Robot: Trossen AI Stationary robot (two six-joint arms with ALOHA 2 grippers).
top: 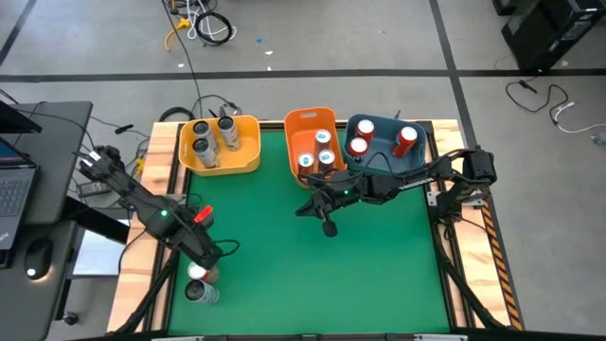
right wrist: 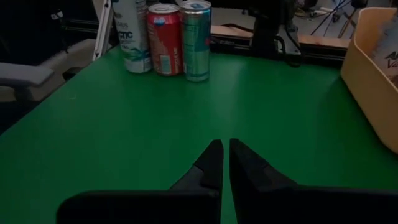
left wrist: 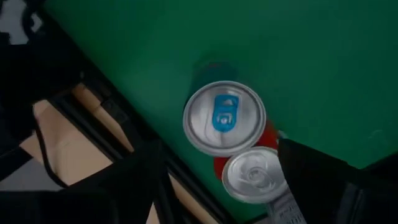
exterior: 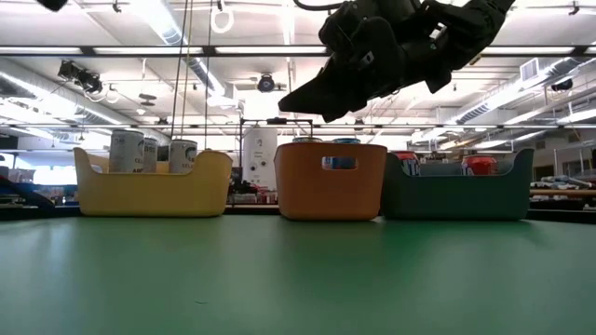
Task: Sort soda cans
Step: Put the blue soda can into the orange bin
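From above, we see the green worktop (top: 379, 265) with three bins along its far edge: a yellow bin (top: 220, 163) holding grey cans (top: 202, 150), an orange bin (top: 301, 126) holding dark cans with silver tops (top: 325, 158), and a dark blue bin (top: 381, 134) holding red cans (top: 405, 140). The left gripper (top: 210, 254) sits over the near left corner of the worktop, just above a few leftover cans (top: 200, 291) there; we cannot tell from here how its jaws stand. The right gripper (top: 327, 225) hangs over the middle of the worktop, just in front of the orange bin. At table height, we see the three bins in a row, can tops showing above their rims, and a dark arm above the orange bin (exterior: 331, 182). The left wrist view looks down on a silver can top with a blue tab (left wrist: 224, 117) touching a red can (left wrist: 254, 175); dark fingers (left wrist: 323, 180) stand wide on either side, touching neither. The right wrist view shows its jaws (right wrist: 224, 163) nearly shut on nothing, with a white can (right wrist: 133, 35), a red one (right wrist: 164, 38) and a teal one (right wrist: 196, 40) side by side at the worktop's corner.
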